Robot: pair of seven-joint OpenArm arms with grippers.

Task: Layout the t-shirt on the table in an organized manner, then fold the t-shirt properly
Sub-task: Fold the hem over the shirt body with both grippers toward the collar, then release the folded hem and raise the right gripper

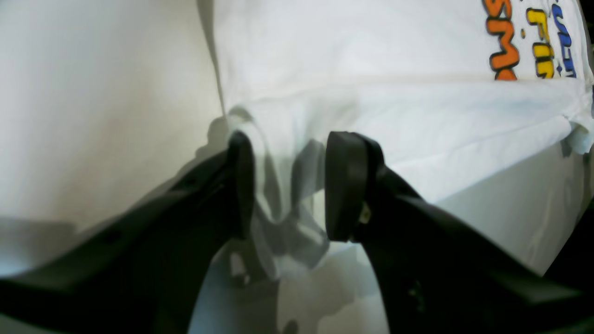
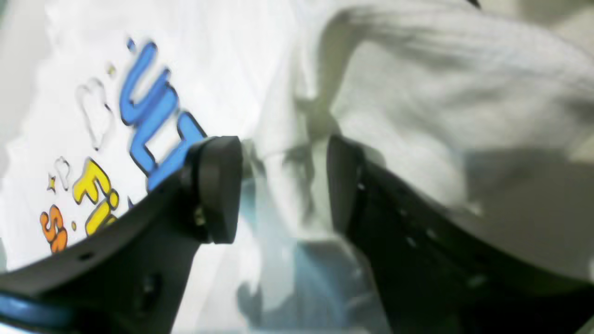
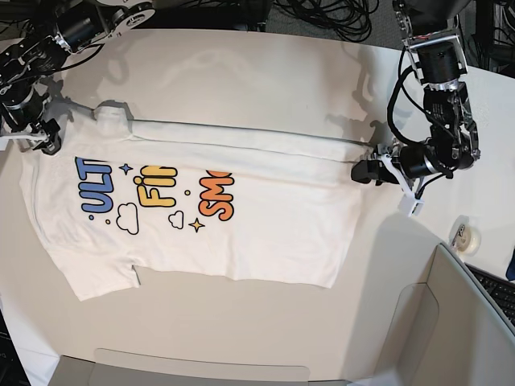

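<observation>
- Two claws sit at opposite ends of the t-shirt [image 3: 193,217], which lies flat across the tabletop [image 3: 265,72], long axis running 9 to 3 o'clock in the base view.
- Left claw [image 1: 287,185] at the 3 o'clock hem corner: jaws parted, cloth loose between them.
- Right claw [image 2: 283,185] at the 9 o'clock shoulder: jaws likewise apart around a fold.
- The folded far edge joins both claws, so I judge neither arm nearer.

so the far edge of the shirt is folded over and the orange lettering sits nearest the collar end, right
Not quite. The far edge of the t-shirt is folded over, but the blue lettering sits at the collar end; the orange lettering lies toward the hem. The base view shows this.
</observation>
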